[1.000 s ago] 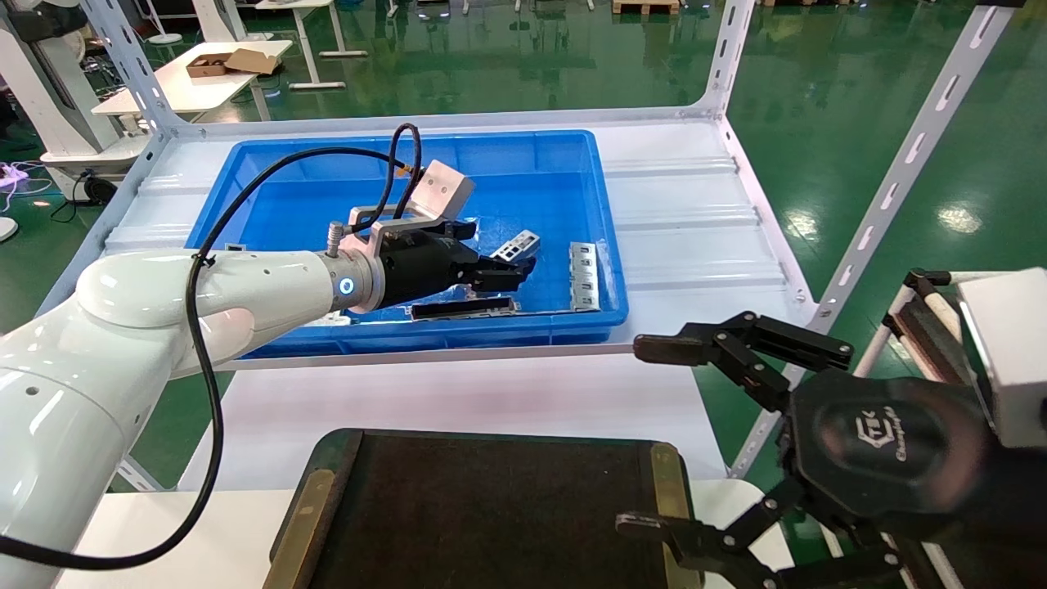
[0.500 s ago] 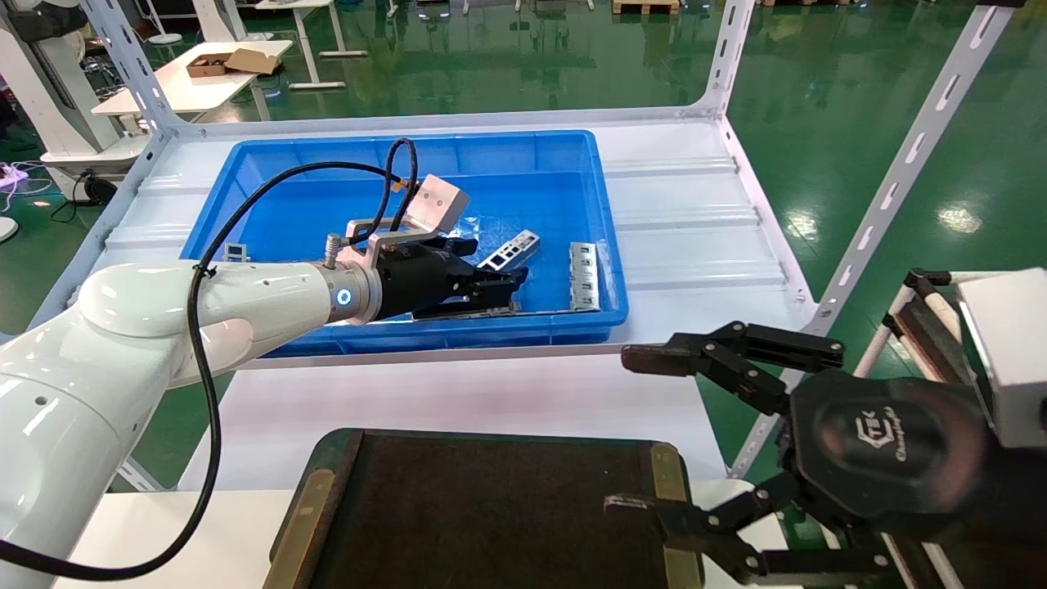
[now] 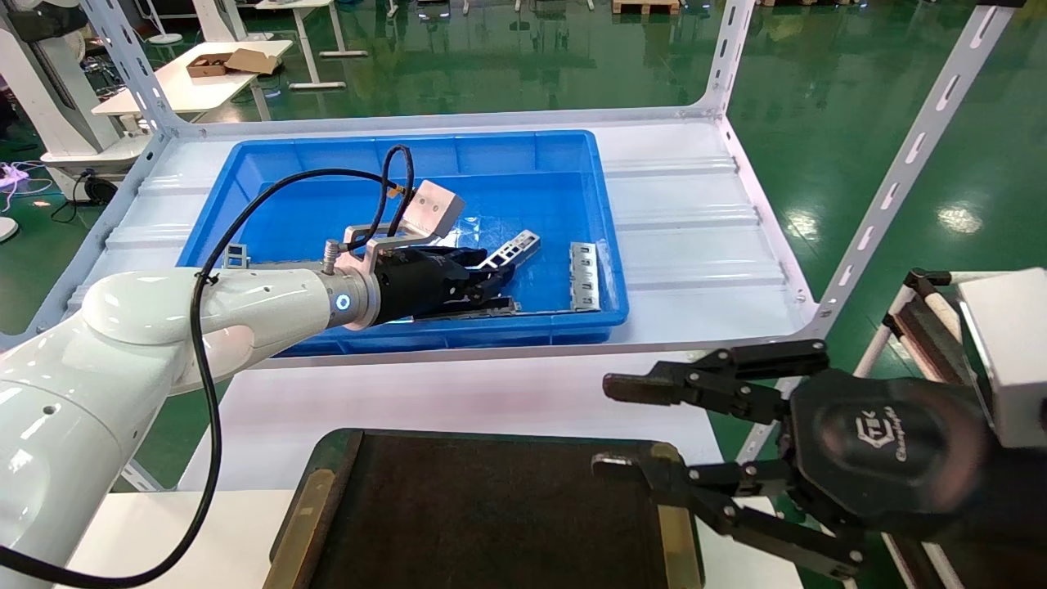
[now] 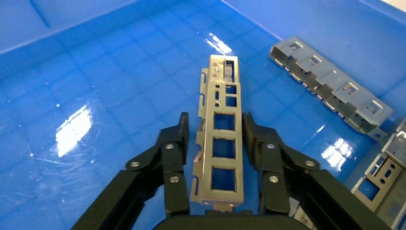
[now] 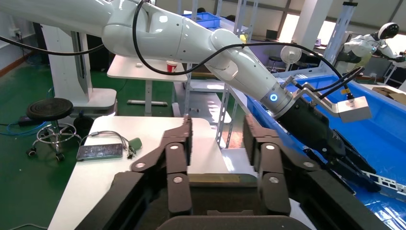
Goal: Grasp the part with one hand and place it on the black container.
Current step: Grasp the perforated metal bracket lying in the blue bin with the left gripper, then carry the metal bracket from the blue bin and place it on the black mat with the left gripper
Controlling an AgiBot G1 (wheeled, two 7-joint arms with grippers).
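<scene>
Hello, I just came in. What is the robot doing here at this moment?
The left pincer is down in the blue bin, with its fingers on either side of the part, a narrow metal strip with rectangular holes. The fingers are apart, so the strip is not gripped yet. Other metal pieces lie nearby in the bin. The black container in front holds nothing visible. The right pincer waits open above the container's right edge.

head view high, looking down; wrist views close behind fingers; blue bin point(image 3: 523, 155) shared.
</scene>
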